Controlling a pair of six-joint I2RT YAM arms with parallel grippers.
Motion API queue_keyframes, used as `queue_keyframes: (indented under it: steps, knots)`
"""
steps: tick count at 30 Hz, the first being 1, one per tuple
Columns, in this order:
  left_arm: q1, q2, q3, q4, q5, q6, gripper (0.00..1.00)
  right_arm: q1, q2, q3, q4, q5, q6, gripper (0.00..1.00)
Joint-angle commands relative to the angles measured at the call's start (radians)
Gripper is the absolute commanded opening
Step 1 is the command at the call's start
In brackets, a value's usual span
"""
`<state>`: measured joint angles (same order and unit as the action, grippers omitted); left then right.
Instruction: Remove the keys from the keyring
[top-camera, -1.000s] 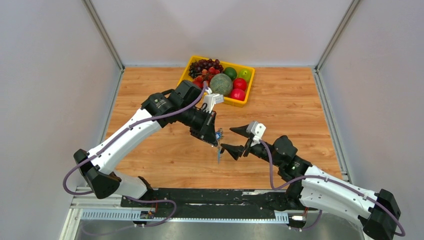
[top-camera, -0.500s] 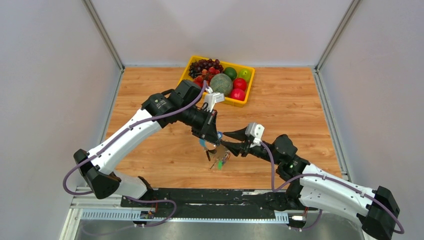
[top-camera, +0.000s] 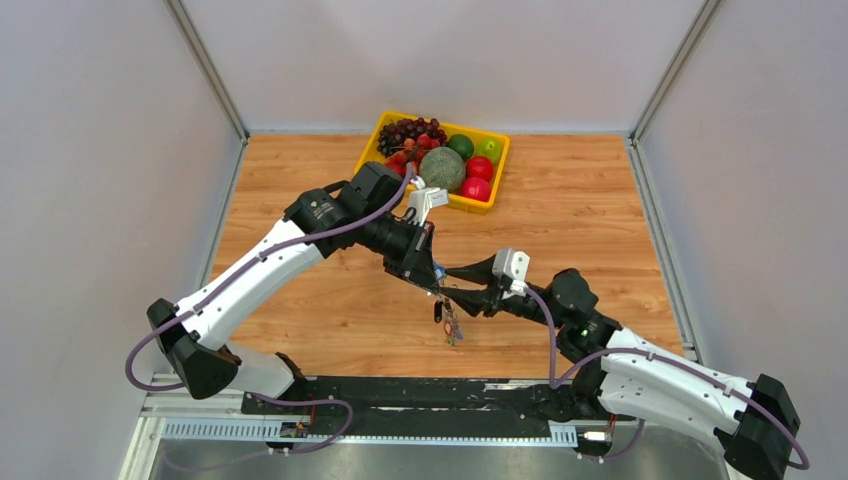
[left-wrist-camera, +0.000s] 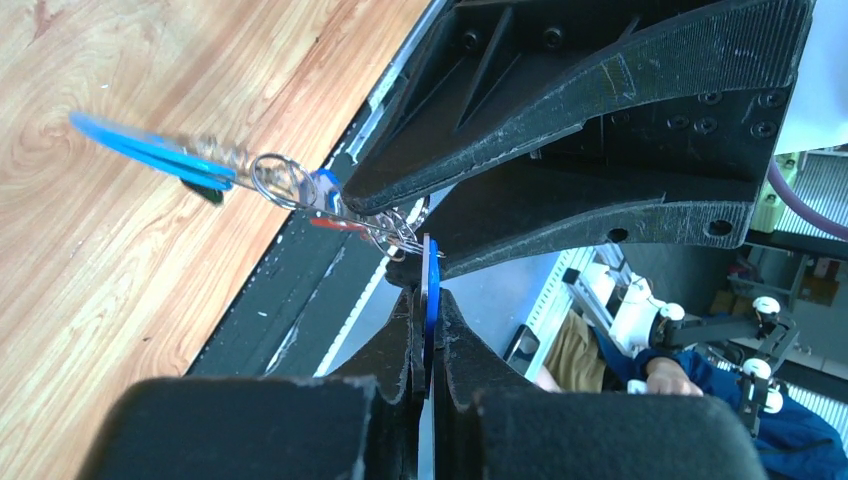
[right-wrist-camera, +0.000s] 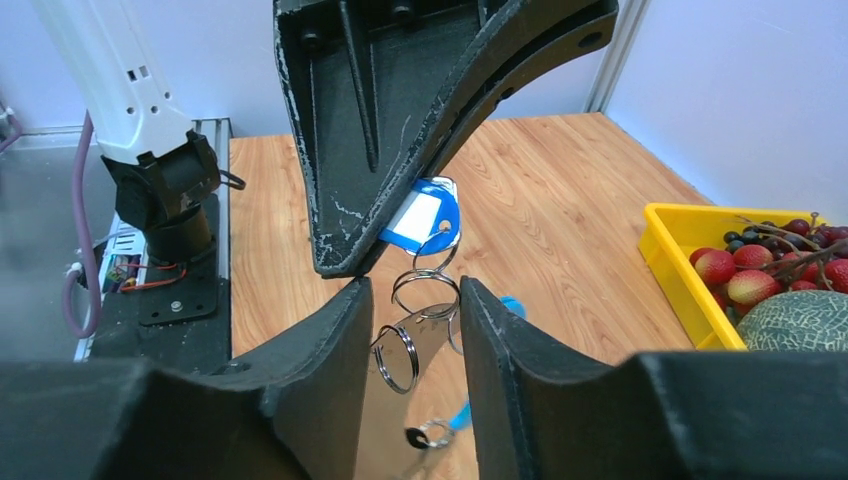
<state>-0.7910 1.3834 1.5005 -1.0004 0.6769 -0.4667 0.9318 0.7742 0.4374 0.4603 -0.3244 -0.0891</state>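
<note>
Between right tool (right-wrist-camera: 412, 300) jaws, seemingly ungripped: keyring (right-wrist-camera: 425, 290).

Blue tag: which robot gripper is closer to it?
Left. The left gripper is shut on the blue tag, pinching it. The right gripper is close beside the tag but not touching it, with the wire rings that hang from the tag between its jaws.

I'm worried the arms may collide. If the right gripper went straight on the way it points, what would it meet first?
The right gripper, with wire rings between its fingers, would first meet the blue key tag and the left gripper pinching it, squarely ahead. Depth is unclear, but they look close.
</note>
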Motion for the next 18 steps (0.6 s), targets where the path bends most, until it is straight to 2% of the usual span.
queue_keyframes:
  steps: [1, 5, 9, 12, 18]
  knots:
    - [0.001, -0.046, 0.013, 0.051, 0.035, -0.012, 0.0, -0.003, -0.004, 0.066, 0.001, -0.067, -0.017, 0.47]
    - [0.001, -0.046, 0.008, 0.052, 0.035, -0.014, 0.0, -0.002, 0.005, 0.088, -0.032, -0.063, -0.022, 0.69]
    - [0.001, -0.052, 0.009, 0.053, 0.031, -0.015, 0.0, -0.003, -0.015, 0.082, -0.042, -0.004, -0.005, 0.72]
    - [0.001, -0.056, 0.009, 0.054, 0.028, -0.015, 0.0, -0.002, -0.041, 0.073, -0.043, 0.02, 0.011, 0.64]
    - [0.001, -0.057, 0.01, 0.056, 0.027, -0.017, 0.0, -0.004, -0.068, 0.064, -0.059, -0.021, 0.014, 0.37]
